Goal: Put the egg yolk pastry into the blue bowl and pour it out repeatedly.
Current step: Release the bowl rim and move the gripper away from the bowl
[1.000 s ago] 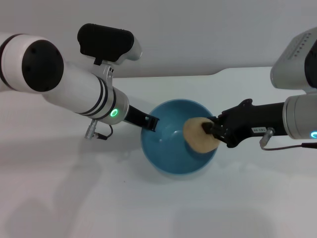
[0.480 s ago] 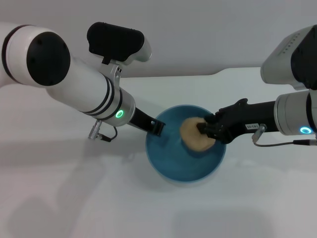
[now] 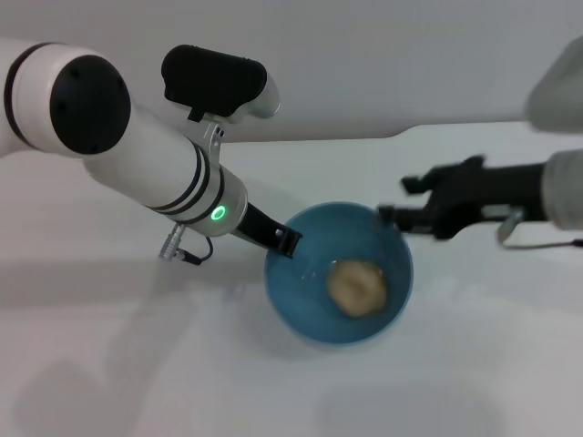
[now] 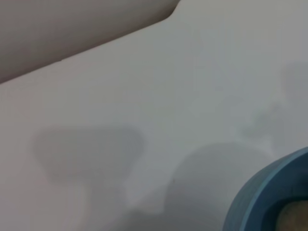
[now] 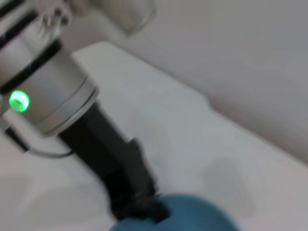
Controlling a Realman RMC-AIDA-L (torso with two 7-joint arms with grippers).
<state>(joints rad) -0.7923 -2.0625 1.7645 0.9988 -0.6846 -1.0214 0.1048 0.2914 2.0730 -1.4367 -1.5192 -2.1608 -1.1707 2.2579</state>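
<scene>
Egg yolk pastry (image 3: pixel 357 285): one item, tan and matte, lying loose on the floor of the blue bowl (image 3: pixel 290 291), slightly toward the 3 o'clock side of the bowl's centre. Nothing grips it.

Blue bowl: one item, upright as far as I can judge, sitting near the middle of the white table (image 3: pixel 137 364). Its rim also shows at the edge of the left wrist view (image 4: pixel 262 190), with a sliver of pastry inside.

Left gripper (image 3: pixel 284 239): mine, clamped onto the bowl's rim at roughly 10 o'clock, one finger inside the wall and one presumably outside. The right wrist view shows the same black fingers meeting the rim (image 5: pixel 144 204).

Right gripper (image 3: pixel 396 214): mine, fingers spread and holding nothing, hovering just off the rim at about 2 o'clock, clear of the pastry.

Progress, by my reckoning: the placing half of this cycle is done, pastry in bowl. Left to do: tip the bowl with my left arm so the pastry rolls out, then pick up and repeat.

Surroundings: table, a pale wall (image 3: pixel 383 64) behind it, and a notch in the table's far edge at 1 o'clock. No other objects visible.

Obstructions: my right gripper sits close to the rim and may crowd a tilt toward that side. The 6 o'clock side of the bowl is open table, the easier way to pour.
</scene>
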